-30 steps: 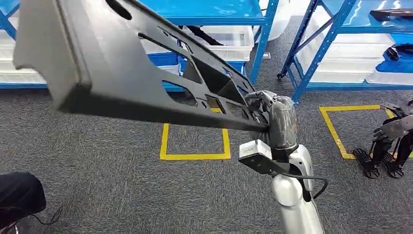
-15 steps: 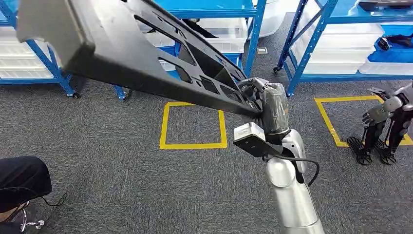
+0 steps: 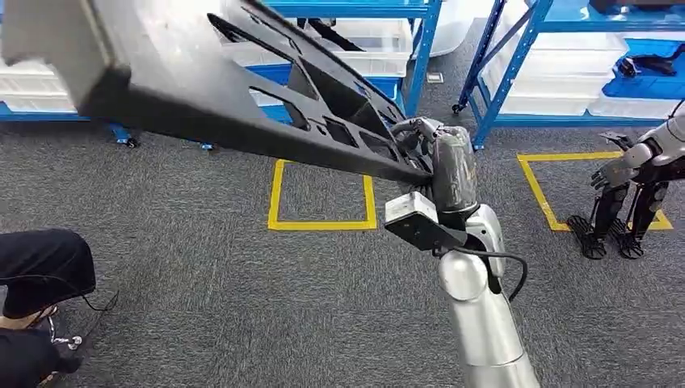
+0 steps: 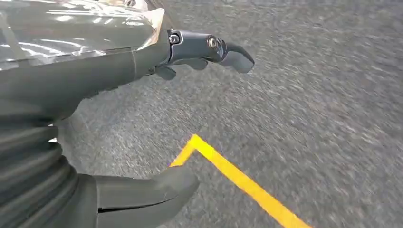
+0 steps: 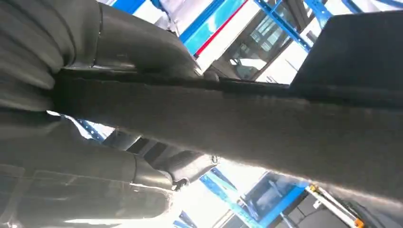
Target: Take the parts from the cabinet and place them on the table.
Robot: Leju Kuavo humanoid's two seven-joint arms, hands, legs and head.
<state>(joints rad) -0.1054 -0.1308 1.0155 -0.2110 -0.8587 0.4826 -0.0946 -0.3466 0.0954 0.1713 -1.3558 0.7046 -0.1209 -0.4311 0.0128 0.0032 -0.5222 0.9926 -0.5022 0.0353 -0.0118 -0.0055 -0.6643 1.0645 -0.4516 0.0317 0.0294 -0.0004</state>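
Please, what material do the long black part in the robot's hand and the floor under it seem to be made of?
The long black part, gripped by the right hand, looks like moulded plastic with a matt finish: dull surface, cut-out openings, thin ribs. It could be coated metal; the look leaves that open. The floor seems grey short-pile carpet, speckled and fibrous, marked with yellow tape.

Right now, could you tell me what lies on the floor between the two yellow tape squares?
In the head view, bare grey carpet lies between the left yellow tape square and the right one; the right hand, holding the long black plastic part, overlaps the view.
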